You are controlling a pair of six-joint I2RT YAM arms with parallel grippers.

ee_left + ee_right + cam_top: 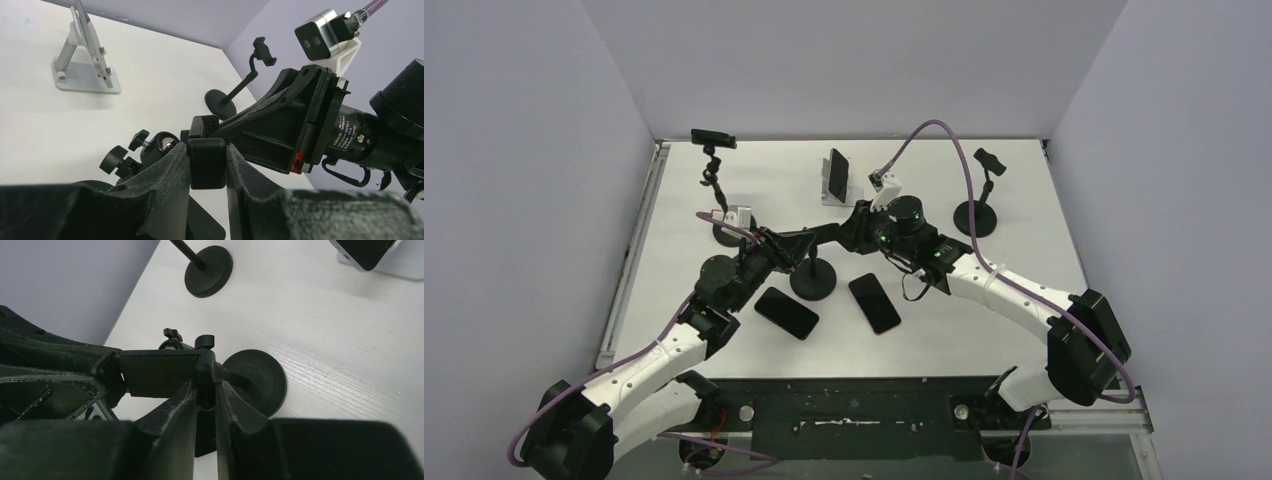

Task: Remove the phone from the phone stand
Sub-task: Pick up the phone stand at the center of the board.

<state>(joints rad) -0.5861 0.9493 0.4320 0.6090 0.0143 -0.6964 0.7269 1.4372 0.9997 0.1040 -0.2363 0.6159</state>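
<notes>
Left jaws and right jaws tight on blocky matte-black stand clamp [206, 162] (round ribbed base [261, 382])

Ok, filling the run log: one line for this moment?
left gripper: shut on stand clamp | right gripper: shut on same clamp | phones: flat on table

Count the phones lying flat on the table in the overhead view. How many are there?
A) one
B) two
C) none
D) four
B: two dark phones lie flat on the table, the left phone and the right phone, either side of the middle stand and nearer the arms' bases.
</notes>
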